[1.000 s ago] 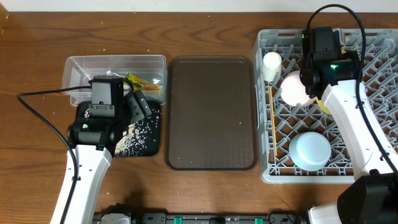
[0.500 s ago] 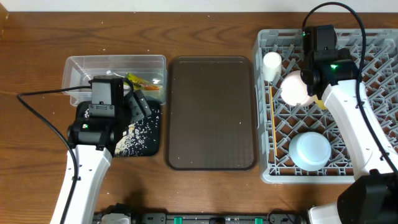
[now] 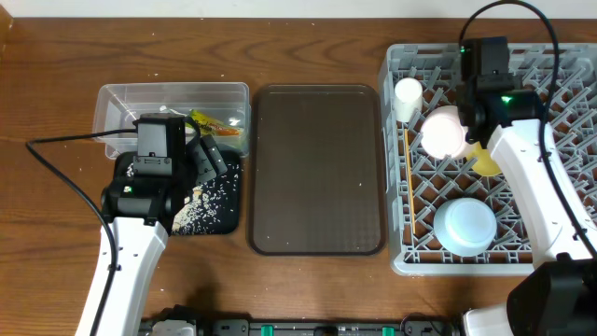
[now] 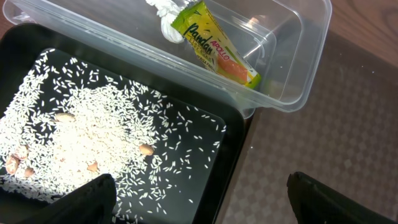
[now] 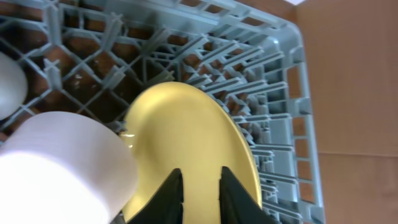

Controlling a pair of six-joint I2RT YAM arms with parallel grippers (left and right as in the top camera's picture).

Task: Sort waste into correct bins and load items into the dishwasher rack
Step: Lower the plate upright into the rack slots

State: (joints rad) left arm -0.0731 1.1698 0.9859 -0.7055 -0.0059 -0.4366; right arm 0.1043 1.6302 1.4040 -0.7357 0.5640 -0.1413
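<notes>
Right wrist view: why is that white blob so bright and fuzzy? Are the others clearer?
Right wrist view: the cup sits close, washed out and soft, while the yellow plate stays crisp. Left wrist view: rice and wrapper look sharp, glare streaks the clear tub. Overhead view: the bowl glows overexposed.

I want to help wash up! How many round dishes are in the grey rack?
4: small white cup at the back left, bigger white cup beside it, yellow plate partly under the arm, pale bowl in front. The arm may hide more.

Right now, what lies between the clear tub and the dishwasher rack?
Only the dark brown serving tray lies between them; the overhead view shows it.
</notes>
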